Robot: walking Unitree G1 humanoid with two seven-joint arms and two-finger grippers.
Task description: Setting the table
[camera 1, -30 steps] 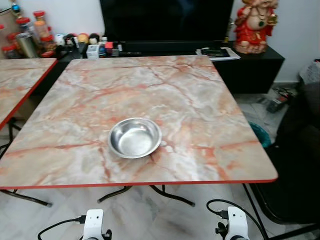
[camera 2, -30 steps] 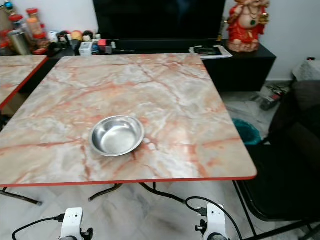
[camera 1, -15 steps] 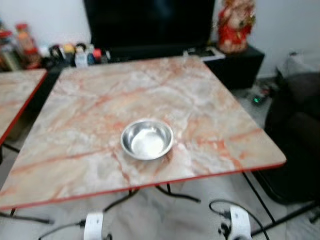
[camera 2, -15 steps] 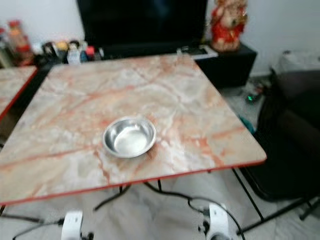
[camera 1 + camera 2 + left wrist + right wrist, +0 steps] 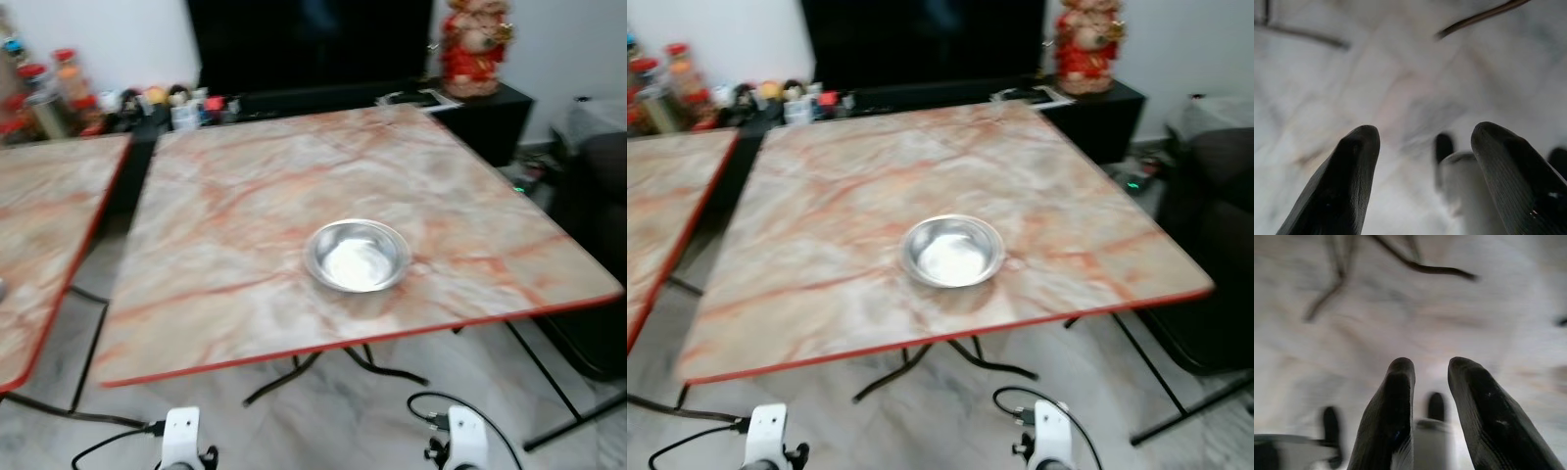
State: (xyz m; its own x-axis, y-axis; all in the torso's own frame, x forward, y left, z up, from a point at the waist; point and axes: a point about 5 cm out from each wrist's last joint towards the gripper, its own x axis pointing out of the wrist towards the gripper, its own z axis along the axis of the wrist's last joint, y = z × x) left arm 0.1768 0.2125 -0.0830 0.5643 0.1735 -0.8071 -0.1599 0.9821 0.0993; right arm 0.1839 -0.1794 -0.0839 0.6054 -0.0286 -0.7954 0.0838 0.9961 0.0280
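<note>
Steel bowl (image 5: 357, 257) empty, upright on marble-patterned table (image 5: 245, 196), toward its near edge, at about 5 o'clock from the tabletop's centre. Second table (image 5: 44, 225) of the same pattern at 9 o'clock, apart from the first. Dark TV (image 5: 309, 44) at 12 o'clock behind the table; red statue (image 5: 475, 49) at 1 o'clock on a black cabinet (image 5: 490, 113); jars and bottles (image 5: 59, 83) at 11 o'clock. Dark chair (image 5: 1215, 245) at 3 o'clock. Both arms hanging low over pale floor (image 5: 323, 421). Left gripper (image 5: 1425, 176): 2 fingers spread wide, nothing between. Right gripper (image 5: 1431, 406): fingers slightly parted, holding nothing. Wrist views blurred.
</note>
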